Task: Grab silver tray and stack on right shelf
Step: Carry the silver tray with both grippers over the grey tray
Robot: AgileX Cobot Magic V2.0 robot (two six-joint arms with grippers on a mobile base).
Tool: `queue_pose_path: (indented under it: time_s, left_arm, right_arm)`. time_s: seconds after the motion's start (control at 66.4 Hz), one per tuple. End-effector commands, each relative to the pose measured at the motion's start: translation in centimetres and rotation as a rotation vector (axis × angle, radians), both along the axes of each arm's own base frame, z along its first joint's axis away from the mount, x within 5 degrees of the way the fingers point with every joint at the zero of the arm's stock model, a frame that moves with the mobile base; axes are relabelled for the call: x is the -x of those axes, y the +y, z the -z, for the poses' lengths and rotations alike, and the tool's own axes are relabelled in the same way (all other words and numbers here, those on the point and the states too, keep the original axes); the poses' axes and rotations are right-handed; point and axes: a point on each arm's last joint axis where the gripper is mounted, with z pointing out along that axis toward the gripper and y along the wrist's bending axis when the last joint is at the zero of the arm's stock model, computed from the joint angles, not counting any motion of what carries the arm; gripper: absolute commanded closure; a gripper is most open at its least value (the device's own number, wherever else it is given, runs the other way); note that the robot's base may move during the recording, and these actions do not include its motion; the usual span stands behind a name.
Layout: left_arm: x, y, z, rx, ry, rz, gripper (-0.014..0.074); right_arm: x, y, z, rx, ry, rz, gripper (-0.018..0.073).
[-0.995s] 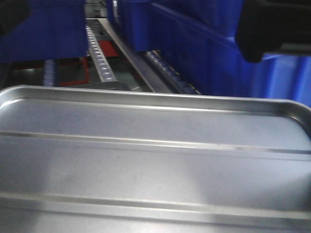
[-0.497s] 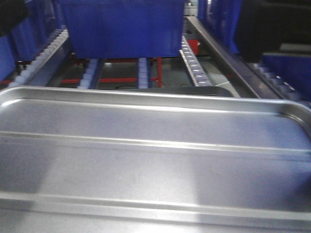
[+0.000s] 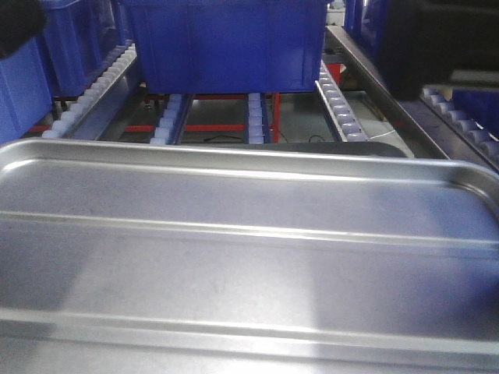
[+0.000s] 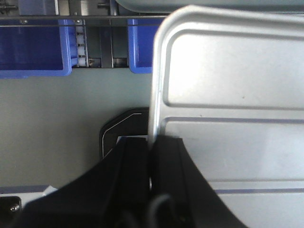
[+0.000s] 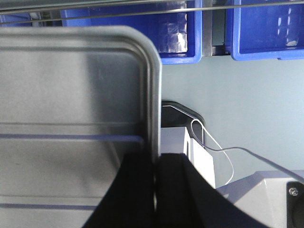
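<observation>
The silver tray (image 3: 249, 257) fills the lower front view, held level, with two long ridges across its base. My left gripper (image 4: 152, 145) is shut on the tray's left rim (image 4: 156, 95). My right gripper (image 5: 156, 159) is shut on the tray's right rim (image 5: 153, 95). Beyond the tray's far edge lies a sloping roller shelf (image 3: 168, 125) with lengthwise tracks of white rollers. A second roller track (image 3: 460, 121) shows at the far right, past a steel rail (image 3: 382, 93). I cannot tell which of them is the right shelf. A front bar shows in the wrist views.
A blue crate (image 3: 226, 47) sits on the rollers straight ahead, with more blue crates at the left (image 3: 23, 86). A dark rounded-corner object (image 3: 312, 146) lies just past the tray, and shows at the top of the left wrist view. Grey floor (image 4: 47, 128) is below.
The rack has slid to the right in the front view. The blue crate and its roller tracks now stand straight ahead. The tray stays held the same way in both grippers.
</observation>
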Motion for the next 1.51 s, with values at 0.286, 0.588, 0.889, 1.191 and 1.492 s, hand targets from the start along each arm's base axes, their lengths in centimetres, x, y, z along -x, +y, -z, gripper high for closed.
queue_pose_path:
  time_s: [0.286,0.588,0.889,1.191,1.492]
  left_arm:
    - [0.1,1.4,-0.9,-0.086,-0.012,-0.029,0.0682]
    - [0.1,1.4,-0.9,-0.086,-0.012,-0.029,0.0682]
    - [0.0,1.0,-1.0,-0.045,-0.030,-0.012,0.0682]
    - [-2.1,-0.3,-0.4,0.011,-0.053,-0.004,0.0682]
    - [-7.5,0.1,0.2,0.066,-0.137,-0.021,0.0682]
  right_arm:
    - [0.0,-1.2,-1.0,0.071,-0.022,0.021,0.0501]
    - [-0.1,-1.1,-1.0,0.063,-0.036,0.014,0.0501]
    - [-0.6,-0.8,-1.2,0.075,-0.074,-0.161,0.0501]
    - [-3.4,-2.2,-1.3,0.064,-0.096,-0.066,0.0501]
    - [-8.0,-3.7,-1.6,-0.014,-0.229,-0.032,0.0501]
